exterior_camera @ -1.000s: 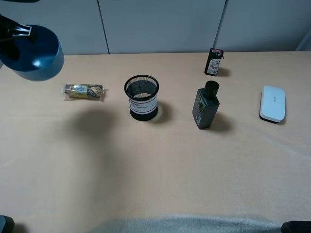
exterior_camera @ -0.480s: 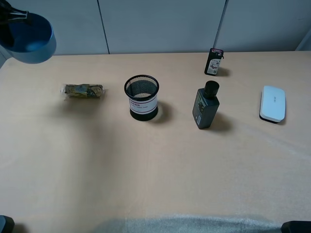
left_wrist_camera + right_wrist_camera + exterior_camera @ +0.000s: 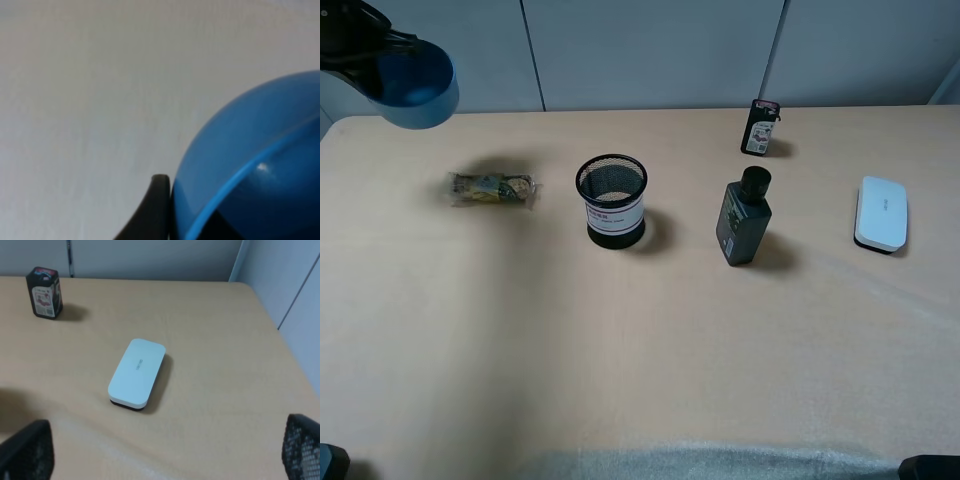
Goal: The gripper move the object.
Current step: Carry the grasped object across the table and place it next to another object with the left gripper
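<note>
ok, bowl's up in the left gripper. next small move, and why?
Likely swing it inward over bare table, then lower. The left gripper holds the blue bowl aloft near the far left corner, so releasing there would drop it. The snack packet lies close by; steer clear of it.

A robot test bench in a lab or office room is suggested. A plain light wooden table is set against pale grey wall panels. Unrelated small items are spread well apart on it: a mesh pen cup, a dark bottle, a white case. At the upper left of the high view a blue bowl is held by a black gripper.
</note>
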Tool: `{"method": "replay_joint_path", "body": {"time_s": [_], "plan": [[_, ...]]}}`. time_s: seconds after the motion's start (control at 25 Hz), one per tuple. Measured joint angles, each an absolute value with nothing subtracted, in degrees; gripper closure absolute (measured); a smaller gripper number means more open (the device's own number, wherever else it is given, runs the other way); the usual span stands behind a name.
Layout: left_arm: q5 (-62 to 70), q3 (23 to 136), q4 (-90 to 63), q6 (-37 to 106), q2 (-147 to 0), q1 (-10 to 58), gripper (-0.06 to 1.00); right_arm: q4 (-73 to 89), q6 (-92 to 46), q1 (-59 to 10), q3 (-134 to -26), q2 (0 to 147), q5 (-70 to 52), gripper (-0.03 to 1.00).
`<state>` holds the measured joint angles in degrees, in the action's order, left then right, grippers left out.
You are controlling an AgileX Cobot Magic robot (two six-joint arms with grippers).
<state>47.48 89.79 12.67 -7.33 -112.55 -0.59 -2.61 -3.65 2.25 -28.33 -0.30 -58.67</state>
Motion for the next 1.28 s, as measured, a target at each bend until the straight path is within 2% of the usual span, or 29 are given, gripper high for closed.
{"method": "replay_joint_path", "body": {"time_s": [0.24, 1.28], "plan": [[47.0, 93.6, 12.5, -7.6, -118.8, -0.6, 0.88, -2.6, -3.6, 2.3, -28.3, -0.3, -58.7, 0.27], [38.7, 93.7, 7.7, -8.2, -130.0, -0.6, 0.88, -2.6, -3.6, 2.3, -28.3, -0.3, -58.7, 0.27]]}}
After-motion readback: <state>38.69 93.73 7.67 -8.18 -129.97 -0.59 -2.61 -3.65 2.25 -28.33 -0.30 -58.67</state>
